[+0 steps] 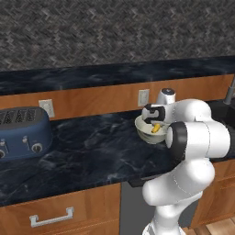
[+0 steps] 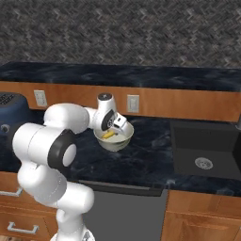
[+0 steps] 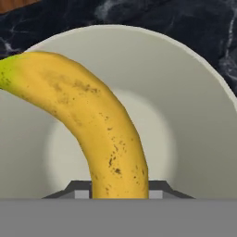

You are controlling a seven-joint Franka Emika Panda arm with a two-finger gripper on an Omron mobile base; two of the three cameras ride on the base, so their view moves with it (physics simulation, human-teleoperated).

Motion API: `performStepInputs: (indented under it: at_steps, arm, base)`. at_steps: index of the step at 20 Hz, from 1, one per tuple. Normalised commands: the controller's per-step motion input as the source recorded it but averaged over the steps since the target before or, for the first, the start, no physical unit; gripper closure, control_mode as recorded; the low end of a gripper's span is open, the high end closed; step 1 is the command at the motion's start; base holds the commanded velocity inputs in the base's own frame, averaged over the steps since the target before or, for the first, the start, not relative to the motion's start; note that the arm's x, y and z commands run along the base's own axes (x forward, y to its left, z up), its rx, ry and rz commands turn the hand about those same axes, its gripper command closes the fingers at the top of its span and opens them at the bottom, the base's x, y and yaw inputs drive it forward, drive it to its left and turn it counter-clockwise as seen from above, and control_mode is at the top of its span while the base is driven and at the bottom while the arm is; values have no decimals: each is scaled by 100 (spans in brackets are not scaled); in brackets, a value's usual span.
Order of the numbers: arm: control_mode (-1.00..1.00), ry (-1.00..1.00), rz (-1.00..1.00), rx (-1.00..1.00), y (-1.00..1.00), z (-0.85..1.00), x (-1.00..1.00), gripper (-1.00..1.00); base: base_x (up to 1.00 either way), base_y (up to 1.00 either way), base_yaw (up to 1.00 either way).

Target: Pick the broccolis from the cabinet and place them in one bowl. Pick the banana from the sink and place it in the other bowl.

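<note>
One arm bent low over counter — gripper (image 3: 119,192) clamped on banana (image 3: 99,125), inside cream bowl (image 3: 194,115).

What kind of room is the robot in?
It looks like a kitchen: a black sink set in a dark marble counter, a blue toaster, and a cream bowl holding a yellow banana.

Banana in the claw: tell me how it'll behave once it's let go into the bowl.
The banana, curved and smooth-skinned, probably rocks or slides toward the middle of the rounded cream bowl. It looks stiff and light, so it should drop from the claw without flopping or tipping the bowl.
</note>
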Motion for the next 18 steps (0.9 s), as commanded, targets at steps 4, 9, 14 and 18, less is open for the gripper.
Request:
performStepInputs:
  at_steps: [4,9,14,18]
  arm:
    - [-100,0,3,0,-17,0,35,100]
    - [-100,0,1,0,-5,-6,8,100]
    - [-100,5,0,0,0,-15,2,100]
    - [-100,6,0,0,5,-12,12,100]
  base:
    - [0,0,0]
    - [0,0,0]
    - [0,0,0]
    - [0,0,0]
